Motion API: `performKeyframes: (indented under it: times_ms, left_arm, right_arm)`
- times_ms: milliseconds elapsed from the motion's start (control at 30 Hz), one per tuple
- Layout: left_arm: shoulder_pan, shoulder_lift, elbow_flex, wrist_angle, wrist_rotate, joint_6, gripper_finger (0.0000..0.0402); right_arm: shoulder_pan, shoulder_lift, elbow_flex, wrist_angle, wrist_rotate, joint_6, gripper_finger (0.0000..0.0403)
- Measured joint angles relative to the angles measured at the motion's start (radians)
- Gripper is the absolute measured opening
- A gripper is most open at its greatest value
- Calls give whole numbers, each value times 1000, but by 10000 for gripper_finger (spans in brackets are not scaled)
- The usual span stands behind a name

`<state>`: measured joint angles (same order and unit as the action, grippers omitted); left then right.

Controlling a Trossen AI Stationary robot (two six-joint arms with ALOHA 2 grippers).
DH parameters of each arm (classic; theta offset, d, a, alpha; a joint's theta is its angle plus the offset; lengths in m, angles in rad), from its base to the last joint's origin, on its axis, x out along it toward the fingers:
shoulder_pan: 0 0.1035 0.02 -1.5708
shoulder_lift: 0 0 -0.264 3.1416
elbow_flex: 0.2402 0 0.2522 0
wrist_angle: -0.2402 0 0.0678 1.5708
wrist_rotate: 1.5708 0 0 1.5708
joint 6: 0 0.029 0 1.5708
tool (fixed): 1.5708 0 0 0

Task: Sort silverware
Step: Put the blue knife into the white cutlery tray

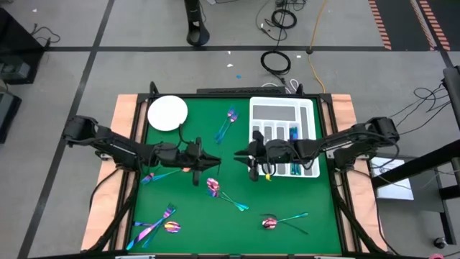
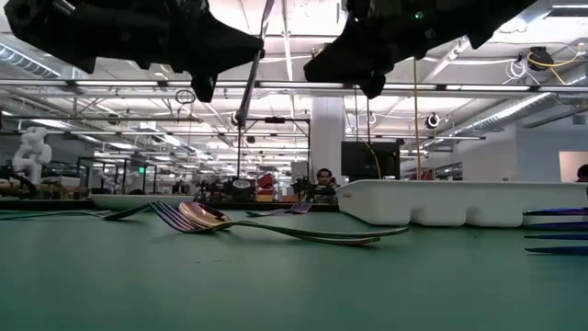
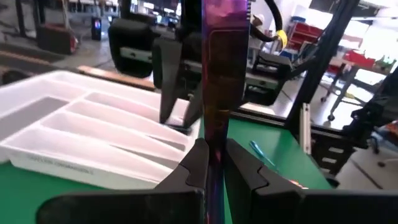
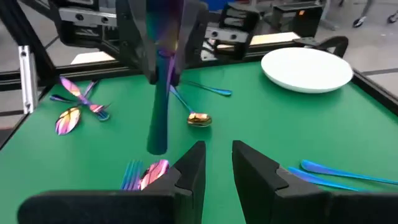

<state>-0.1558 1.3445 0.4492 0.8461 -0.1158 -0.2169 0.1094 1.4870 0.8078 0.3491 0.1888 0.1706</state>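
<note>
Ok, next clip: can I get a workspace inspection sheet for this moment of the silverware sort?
Surface: green mat, no spills seen.
Job's things: silverware scattered over the mat; a few pieces in the white tray; one purple piece held roughly upright.
Clutter: white plate at the far left corner.
Grippers: left gripper shut on the purple piece; right gripper open and empty, facing it mid-table.
Cables: coiled black cable on the floor beyond the table.
Surroundings: open workshop; a person far behind.
</note>
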Motion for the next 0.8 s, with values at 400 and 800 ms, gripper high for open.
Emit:
performKeyframes:
  times_ms: [400, 800]
  left_arm:
    - [16, 9, 0, 53, 122, 76, 27]
    - [17, 20, 0, 174, 87, 103, 27]
  right_arm:
    - [-4, 7, 0, 101, -109, -37, 85]
    - [-3, 54, 0, 165, -86, 14, 225]
